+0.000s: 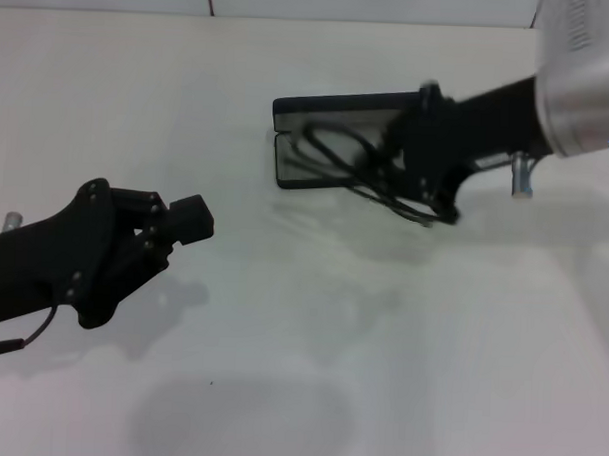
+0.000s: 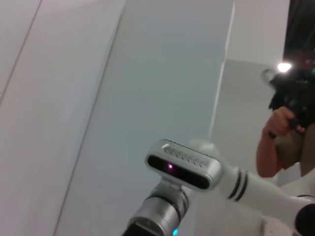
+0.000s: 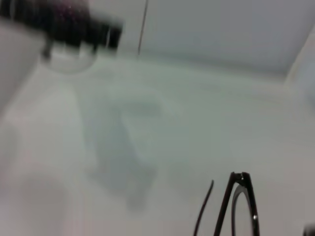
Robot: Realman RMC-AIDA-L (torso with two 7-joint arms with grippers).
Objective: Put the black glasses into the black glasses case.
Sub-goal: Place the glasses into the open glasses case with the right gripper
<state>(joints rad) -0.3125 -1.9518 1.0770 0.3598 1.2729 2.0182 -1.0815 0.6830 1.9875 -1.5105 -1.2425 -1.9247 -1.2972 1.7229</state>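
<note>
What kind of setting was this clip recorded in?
Probably a lab or test room: a bare white table holding only the open black glasses case, plain pale walls, and a person standing beyond the robot in the left wrist view.

A silver camera head [image 2: 183,164] with a dark lens strip sits at six o'clock before pale wall panels [image 2: 147,73]; a person [image 2: 285,132] stands at three o'clock.

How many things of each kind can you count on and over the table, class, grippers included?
Black glasses: 1
Black glasses case: 1
Grippers: 2, the left gripper and the right gripper
Total: 4
</note>
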